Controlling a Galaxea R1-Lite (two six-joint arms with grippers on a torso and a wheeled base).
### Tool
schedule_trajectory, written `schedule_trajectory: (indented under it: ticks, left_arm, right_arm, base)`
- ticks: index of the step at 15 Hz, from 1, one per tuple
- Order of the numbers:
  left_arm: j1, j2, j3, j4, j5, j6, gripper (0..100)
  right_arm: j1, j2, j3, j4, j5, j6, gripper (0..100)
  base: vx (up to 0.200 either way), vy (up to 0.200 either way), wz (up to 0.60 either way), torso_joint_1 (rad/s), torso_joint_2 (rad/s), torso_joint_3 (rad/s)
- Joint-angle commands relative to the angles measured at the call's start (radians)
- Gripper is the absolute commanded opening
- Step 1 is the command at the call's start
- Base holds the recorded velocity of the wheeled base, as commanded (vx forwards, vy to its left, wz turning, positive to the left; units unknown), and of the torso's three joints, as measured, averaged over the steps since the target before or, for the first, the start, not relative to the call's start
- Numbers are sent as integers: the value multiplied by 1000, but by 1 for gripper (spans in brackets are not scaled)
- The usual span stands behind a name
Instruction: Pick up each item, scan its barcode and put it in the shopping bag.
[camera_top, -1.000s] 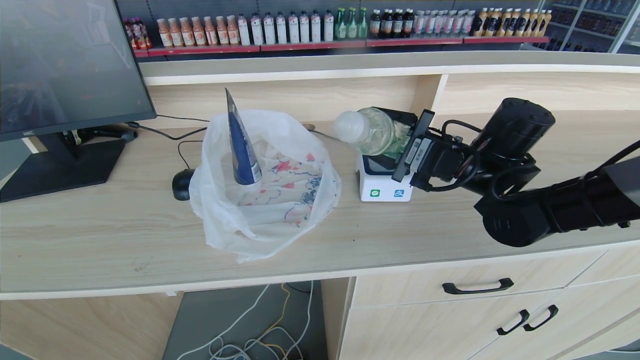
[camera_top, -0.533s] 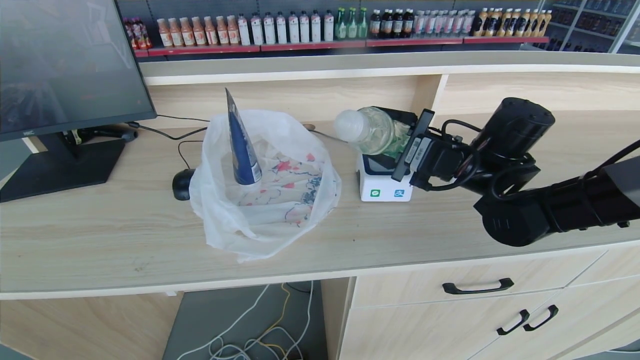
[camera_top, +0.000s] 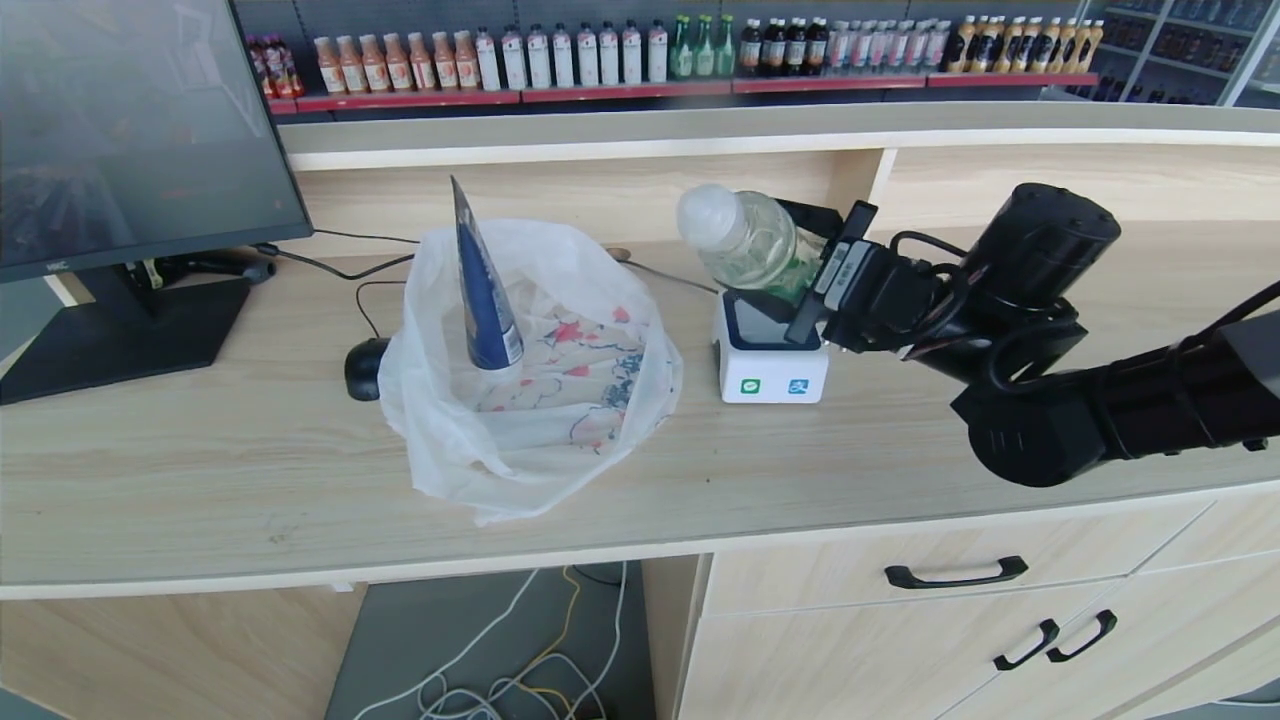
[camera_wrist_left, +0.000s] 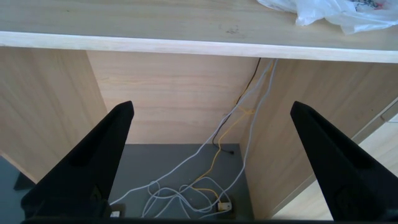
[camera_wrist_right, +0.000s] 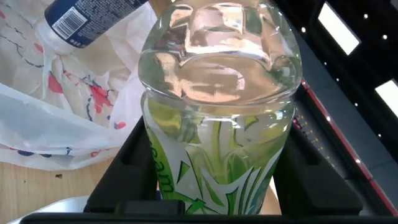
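We see the right pincer (camera_top: 800, 262) pinching a clear plastic bottle with a green leaf label (camera_top: 745, 240) around its labelled middle, tilted just above the small white box scanner (camera_top: 772, 365) on the pale wooden bench (camera_top: 200, 470). Left of the scanner stands the thin white printed shopping bag (camera_top: 520, 400). The left pincer (camera_wrist_left: 211, 112) hangs spread, well apart from the scanner, by the bench edge. We judge the bottle full, fairly heavy, smooth and slightly squashy, so the labelled waist seems the safest hold
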Motion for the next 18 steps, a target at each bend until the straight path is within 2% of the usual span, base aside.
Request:
schedule_trajectory:
  ticks: [1,7,10,15,18]
  left_arm:
    - [0,0,0,0,0,0,100]
    - [0,0,0,0,0,0,100]
    - [0,2,0,0,0,0,100]
    - [0,0,0,0,0,0,100]
    - [1,0,0,0,0,0,100]
  right_arm:
    - [2,-29,-25,-4,-43,45,0]
    - [35,-73,-5,-110,-243,266,0]
    - [64,-125,96,-159,-330,358,0]
    - [74,-185,253,-270,-362,487,0]
    - [96,-196,274,-329,-497,568,0]
  base:
    - [0,0,0,0,0,0]
    - [0,0,0,0,0,0]
    - [0,0,0,0,0,0]
    - [0,0,0,0,0,0]
    - [0,0,0,0,0,0]
